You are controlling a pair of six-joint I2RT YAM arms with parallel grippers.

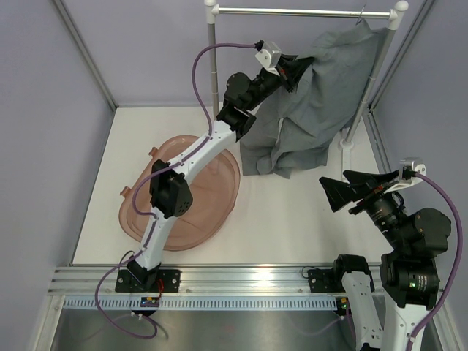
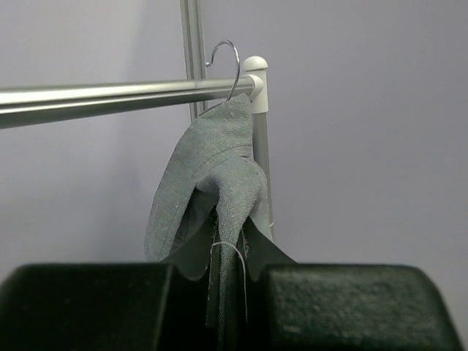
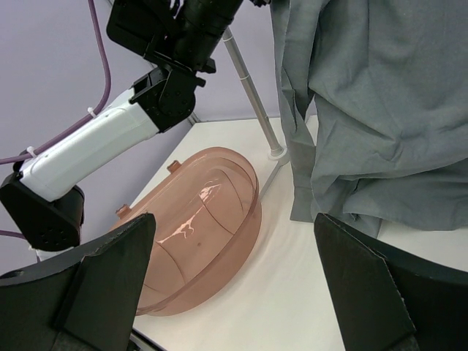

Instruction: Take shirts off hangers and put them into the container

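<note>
- Tub (image 1: 216, 197) sits on the worktop (image 1: 292, 227) at about 8 o'clock in the top view. It's right way up with no cloth in it, and my left arm (image 1: 172, 194) stretches across over it.
- Left fingers (image 2: 88, 307) are way up at roughly 12 o'clock, pinched closed on a fold of the shirt (image 1: 322, 102). In the wrist view the fabric runs straight down into the narrow slot between them.
- The shirt is at about 1 o'clock, on the hanger, not in the tub. It's draped in a big grey-green heap from the rail (image 1: 307, 11) down to the worktop, where the bottom bunches up just to the right of the tub.
- All I can see of the hanger is its wire hook (image 2: 230, 62), looped over the rail right next to the white end cap. The rest is buried under the collar.
- Right fingers (image 3: 95, 292) hang at around 4 o'clock, spread wide with nothing in them. They're pointed toward the tub and the shirt's lower edge, well apart from both.
</note>
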